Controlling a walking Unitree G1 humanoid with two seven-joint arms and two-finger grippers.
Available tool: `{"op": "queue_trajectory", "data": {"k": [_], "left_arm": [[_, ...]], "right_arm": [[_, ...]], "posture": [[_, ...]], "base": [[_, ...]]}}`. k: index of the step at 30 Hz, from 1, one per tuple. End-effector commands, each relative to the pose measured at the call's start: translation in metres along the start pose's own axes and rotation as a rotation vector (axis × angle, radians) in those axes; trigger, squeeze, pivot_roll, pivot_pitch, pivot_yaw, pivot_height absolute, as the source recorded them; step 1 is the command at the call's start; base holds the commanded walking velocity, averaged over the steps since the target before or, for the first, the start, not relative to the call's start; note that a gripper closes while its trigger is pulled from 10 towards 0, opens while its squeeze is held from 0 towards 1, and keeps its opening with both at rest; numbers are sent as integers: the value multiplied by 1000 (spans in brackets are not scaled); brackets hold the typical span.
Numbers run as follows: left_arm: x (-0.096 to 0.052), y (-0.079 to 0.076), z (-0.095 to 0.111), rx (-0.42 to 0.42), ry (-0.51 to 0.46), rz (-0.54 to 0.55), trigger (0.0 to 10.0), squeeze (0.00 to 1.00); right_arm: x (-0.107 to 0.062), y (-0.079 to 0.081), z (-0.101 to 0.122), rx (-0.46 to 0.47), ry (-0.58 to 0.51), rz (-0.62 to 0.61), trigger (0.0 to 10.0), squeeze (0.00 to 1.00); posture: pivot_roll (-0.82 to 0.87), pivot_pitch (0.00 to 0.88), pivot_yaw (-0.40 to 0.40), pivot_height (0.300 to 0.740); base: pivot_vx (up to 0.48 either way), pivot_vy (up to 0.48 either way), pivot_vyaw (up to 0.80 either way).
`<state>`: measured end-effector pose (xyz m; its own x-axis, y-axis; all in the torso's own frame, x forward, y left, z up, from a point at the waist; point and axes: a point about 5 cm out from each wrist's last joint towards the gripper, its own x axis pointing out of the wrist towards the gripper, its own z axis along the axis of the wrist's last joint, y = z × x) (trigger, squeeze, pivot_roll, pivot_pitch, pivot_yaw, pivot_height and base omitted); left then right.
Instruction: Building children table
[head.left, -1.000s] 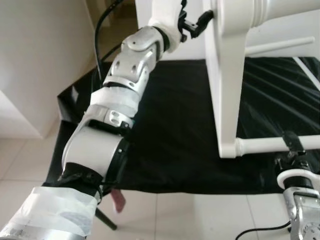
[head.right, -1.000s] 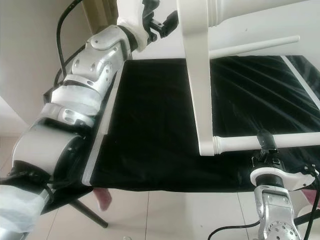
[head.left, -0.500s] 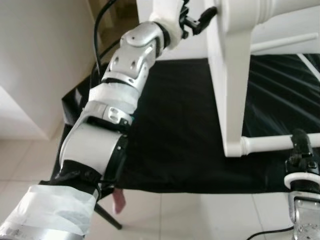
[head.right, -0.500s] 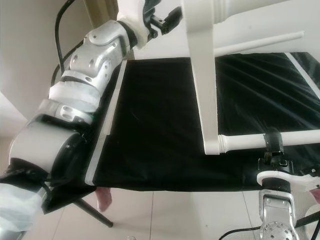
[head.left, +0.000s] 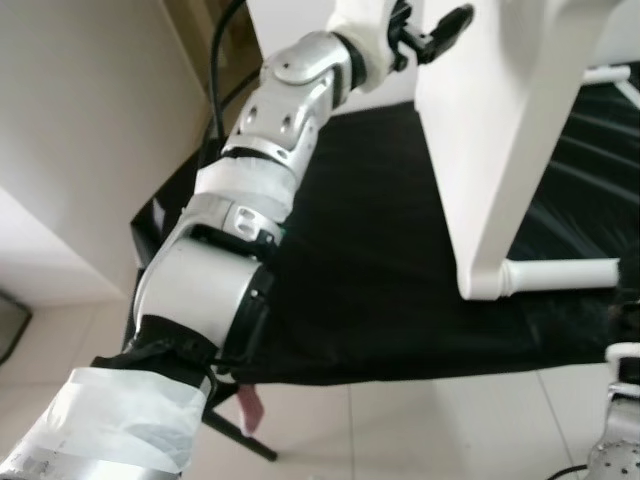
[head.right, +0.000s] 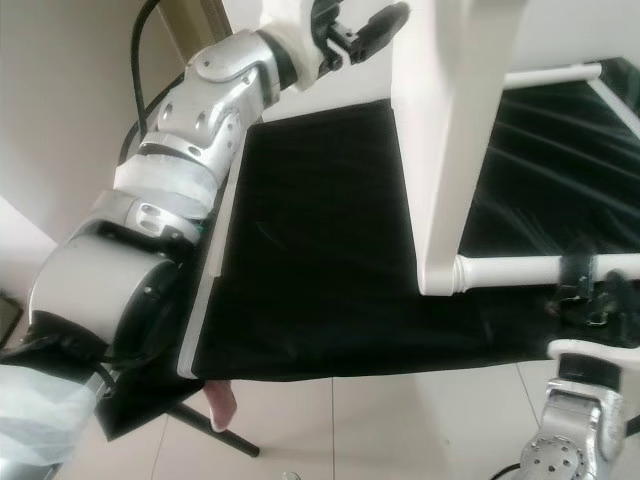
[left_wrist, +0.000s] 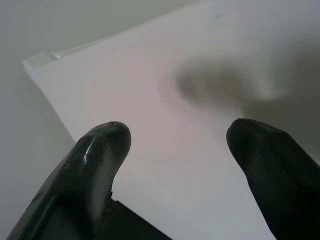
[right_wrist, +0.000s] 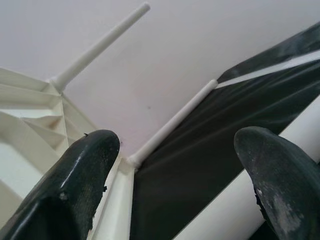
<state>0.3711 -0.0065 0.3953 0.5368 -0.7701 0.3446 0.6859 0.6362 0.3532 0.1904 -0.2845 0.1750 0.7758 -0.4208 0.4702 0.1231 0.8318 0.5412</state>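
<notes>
Left wrist view: fingers (left_wrist: 102, 150) spread wide before white table panel (left_wrist: 200, 115).

Soft, even daylight throughout; wrist views blur up close, with faint shadows.

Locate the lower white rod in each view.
Left eye: lower white rod juts right from the white panel's foot.
Right eye: low right, right gripper at it.
Right wrist: likely the blurred white band at the corner.
Left wrist: left gripper faces the panel's flat face.
Shared landmark: black sheet.
</notes>
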Motion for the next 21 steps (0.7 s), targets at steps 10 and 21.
{"op": "queue_trajectory", "data": {"k": [10, 21], "left_arm": [[-13, -1, -26, 34, 64, -59, 10000, 0], [-13, -1, -26, 34, 64, -59, 10000, 0]], "right_arm": [[-58, -9, -6, -158, 245, -307, 10000, 0], [-58, -9, -6, -158, 245, -307, 10000, 0]], "posture": [[-104, 25, 174, 740], [-104, 25, 174, 740]], "base": [[0, 0, 0], [0, 0, 0]]}}
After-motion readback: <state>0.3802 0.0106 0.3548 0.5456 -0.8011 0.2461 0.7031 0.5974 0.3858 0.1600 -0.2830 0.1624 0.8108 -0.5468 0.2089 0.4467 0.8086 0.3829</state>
